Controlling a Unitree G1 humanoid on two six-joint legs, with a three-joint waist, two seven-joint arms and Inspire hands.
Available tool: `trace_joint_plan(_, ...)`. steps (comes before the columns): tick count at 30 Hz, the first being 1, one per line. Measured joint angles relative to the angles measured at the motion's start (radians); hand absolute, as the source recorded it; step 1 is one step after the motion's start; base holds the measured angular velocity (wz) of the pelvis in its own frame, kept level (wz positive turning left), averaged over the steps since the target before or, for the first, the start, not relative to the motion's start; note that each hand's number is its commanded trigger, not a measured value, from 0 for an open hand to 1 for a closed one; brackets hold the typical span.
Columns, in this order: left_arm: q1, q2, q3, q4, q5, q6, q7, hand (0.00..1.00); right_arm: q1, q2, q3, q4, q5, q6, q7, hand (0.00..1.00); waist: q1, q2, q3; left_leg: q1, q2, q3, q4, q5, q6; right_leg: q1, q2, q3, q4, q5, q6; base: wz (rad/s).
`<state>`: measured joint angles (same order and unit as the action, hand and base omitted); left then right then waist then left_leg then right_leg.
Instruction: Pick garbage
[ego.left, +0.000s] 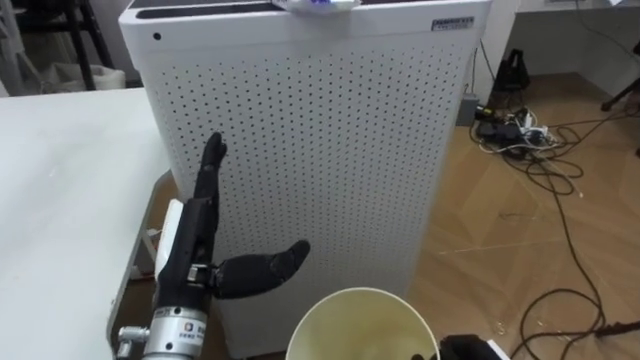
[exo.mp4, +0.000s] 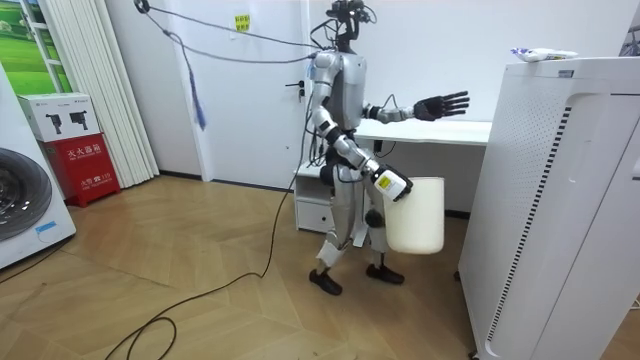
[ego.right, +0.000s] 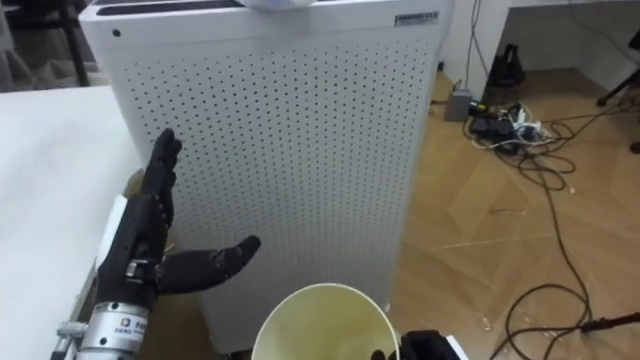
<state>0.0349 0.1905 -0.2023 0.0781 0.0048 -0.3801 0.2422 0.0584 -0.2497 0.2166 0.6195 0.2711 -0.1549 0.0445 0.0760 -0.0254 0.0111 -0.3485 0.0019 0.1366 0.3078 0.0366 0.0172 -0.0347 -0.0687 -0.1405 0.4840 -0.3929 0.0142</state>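
— Spotted the garbage (ego.left: 316, 4)?
— Lay atop the perforated cabinet (ego.left: 330, 150). Reach step, seemingly: held the left hand (ego.left: 190, 250) wide, empty, before its front; bin (ego.left: 350, 310) at the right hand (ego.left: 460, 349), grip unreadable.
— Next?
— Needed reaching above its top.

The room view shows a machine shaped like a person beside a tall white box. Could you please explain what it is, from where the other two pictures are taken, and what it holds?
It is a walking robot with two arms and hands like a person's. The room view comes from a camera standing some way off. The two eye views come from a double camera on the robot's head, looking down, so they show nearly the same thing.

The left hand is raised, open and holds nothing. The right hand carries a pale bin at its rim. The robot faces a tall white cabinet covered in small holes. On its top lies a small white and blue scrap, probably the garbage. A white table stands to the robot's left, and cables lie on the floor.
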Motion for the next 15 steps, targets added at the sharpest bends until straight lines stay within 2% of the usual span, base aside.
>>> trace_joint_plan(1, 0.001, 0.008, 0.0, 0.0, -0.004, 0.0, 0.0, 0.0, 0.005, -0.002, 0.0, 0.0, 0.003, 0.0, -0.002, 1.0, 0.0, 0.0, -0.0001, -0.009, -0.001, 0.009, 0.046, -0.001, 0.021, 0.018, -0.015, -0.009, 0.001, -0.014, 0.005, 0.0)
trace_joint_plan(2, 0.001, 0.013, 0.0, 0.0, -0.006, -0.001, 0.0, 0.0, 0.007, -0.002, 0.001, 0.0, 0.003, 0.0, -0.003, 1.0, -0.001, -0.002, 0.0009, -0.011, -0.003, 0.014, 0.071, -0.018, 0.045, 0.026, -0.021, -0.009, 0.002, -0.023, 0.009, 0.0)
trace_joint_plan(3, 0.0, 0.019, -0.001, -0.001, -0.001, -0.004, 0.0, 0.0, 0.007, 0.0, 0.004, 0.0, 0.003, 0.0, -0.002, 1.0, -0.003, -0.008, 0.0032, -0.014, -0.011, 0.016, 0.11, -0.052, 0.077, 0.045, -0.034, -0.013, 0.003, -0.039, 0.017, 0.05)
trace_joint_plan(4, 0.001, 0.019, -0.002, -0.001, 0.0, -0.006, 0.0, 0.0, 0.007, 0.001, 0.003, 0.0, 0.002, 0.0, -0.003, 1.0, -0.01, -0.016, 0.0049, -0.016, -0.02, 0.025, 0.145, -0.09, 0.084, 0.062, -0.058, -0.035, 0.007, -0.052, 0.03, 0.0)
trace_joint_plan(5, 0.001, 0.019, -0.002, -0.001, -0.002, -0.007, 0.0, 0.0, 0.006, 0.0, 0.003, 0.0, 0.002, 0.0, -0.005, 1.0, -0.01, -0.02, 0.0051, -0.018, -0.027, 0.026, 0.164, -0.111, 0.087, 0.069, -0.071, -0.046, 0.013, -0.061, 0.038, 0.0)
trace_joint_plan(6, -0.001, 0.021, -0.002, -0.001, 0.0, -0.007, 0.0, 0.0, 0.004, 0.001, 0.003, -0.002, 0.002, 0.0, -0.007, 1.0, -0.011, -0.029, 0.0008, -0.023, -0.043, 0.032, 0.199, -0.147, 0.092, 0.072, -0.101, -0.067, 0.039, -0.079, 0.055, 0.04)
trace_joint_plan(7, -0.01, 0.02, -0.003, -0.001, -0.002, -0.008, 0.0, 0.0, -0.004, 0.001, 0.003, -0.003, 0.005, 0.0, -0.009, 1.0, -0.018, -0.035, 0.0015, -0.027, -0.061, 0.034, 0.232, -0.181, 0.101, 0.066, -0.123, -0.09, 0.101, -0.093, 0.067, 0.1)
trace_joint_plan(8, -0.016, 0.02, -0.009, -0.001, -0.002, -0.008, 0.001, 0.0, -0.005, 0.001, 0.003, -0.003, 0.005, 0.0, -0.011, 1.0, -0.025, -0.035, 0.0017, -0.027, -0.064, 0.037, 0.247, -0.196, 0.105, 0.053, -0.136, -0.099, 0.15, -0.091, 0.066, 0.14)
trace_joint_plan(9, -0.03, 0.019, -0.018, -0.001, 0.0, -0.009, 0.002, 0.0, -0.007, 0.003, 0.004, -0.004, 0.002, 0.0, -0.011, 1.0, -0.022, -0.035, 0.0018, -0.021, -0.068, 0.046, 0.272, -0.223, 0.116, 0.014, -0.162, -0.088, 0.272, -0.066, 0.066, 0.0)
trace_joint_plan(10, -0.038, 0.018, -0.021, 0.0, 0.003, -0.013, 0.002, 0.0, -0.011, 0.01, 0.005, -0.003, 0.003, 0.0, -0.011, 1.0, -0.018, -0.039, 0.004, 0.001, -0.072, 0.051, 0.278, -0.244, 0.125, -0.029, -0.181, -0.067, 0.377, -0.013, 0.065, -0.05)
trace_joint_plan(11, -0.039, 0.018, -0.021, 0.0, 0.009, -0.014, 0.003, 0.0, -0.01, 0.014, 0.005, -0.003, 0.003, 0.0, -0.011, 1.0, -0.021, -0.038, 0.0044, 0.015, -0.072, 0.05, 0.276, -0.252, 0.126, -0.041, -0.184, -0.06, 0.412, 0.019, 0.066, -0.08)
trace_joint_plan(12, -0.031, 0.023, -0.04, 0.0, 0.011, -0.031, 0.01, 0.0, -0.011, 0.017, 0.007, -0.005, 0.004, 0.0, -0.011, 1.0, -0.024, -0.028, 0.0079, 0.04, -0.067, 0.037, 0.274, -0.269, 0.125, -0.056, -0.182, -0.059, 0.459, 0.072, 0.062, 0.0)
trace_joint_plan(13, -0.013, 0.02, -0.064, 0.0, 0.03, -0.054, 0.014, 0.0, -0.018, 0.016, 0.005, -0.005, 0.003, 0.0, -0.013, 1.0, -0.012, -0.019, 0.0146, 0.053, -0.058, 0.021, 0.271, -0.28, 0.123, -0.079, -0.171, -0.06, 0.452, 0.057, 0.062, 0.05)
trace_joint_plan(15, -0.01, 0.023, -0.085, -0.001, 0.037, -0.079, 0.019, 0.0, -0.045, 0.016, 0.003, -0.005, -0.001, 0.0, -0.015, 1.0, -0.016, -0.009, 0.0215, 0.052, -0.049, 0.01, 0.269, -0.28, 0.125, -0.134, -0.153, -0.073, 0.395, 0.021, 0.061, 0.24)
